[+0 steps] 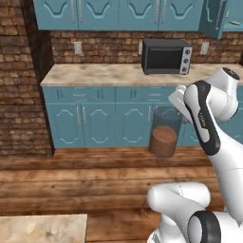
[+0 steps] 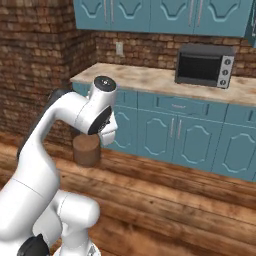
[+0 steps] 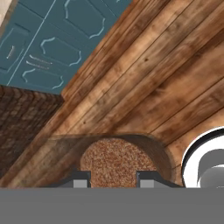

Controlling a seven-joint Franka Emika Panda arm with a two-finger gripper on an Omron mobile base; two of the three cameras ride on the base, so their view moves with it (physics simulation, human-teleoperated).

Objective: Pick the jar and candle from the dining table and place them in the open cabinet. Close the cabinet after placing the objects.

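Jar carried in the air over the wooden floor

The tool [image 3: 109, 178] is narrowed onto the jar [image 1: 164, 132], its two dark tips either side of the brown top in the hand view. The clear glass cylinder hangs from the arm above the plank floor [image 1: 95, 175], clear of it, in front of the teal base cupboards [image 1: 95, 118]. Behind, a black toaster oven [image 1: 166, 56] sits on the marbled worktop [image 1: 95, 75].

The wooden floor [image 1: 85, 180] between the robot and the teal base cabinets [image 1: 95, 121] lies open. The marbled counter [image 1: 95, 74] is bare left of the toaster oven [image 1: 166, 56]. Brick wall [image 1: 21, 95] closes the left side. Upper cabinets [image 1: 118, 13] overhang the counter.
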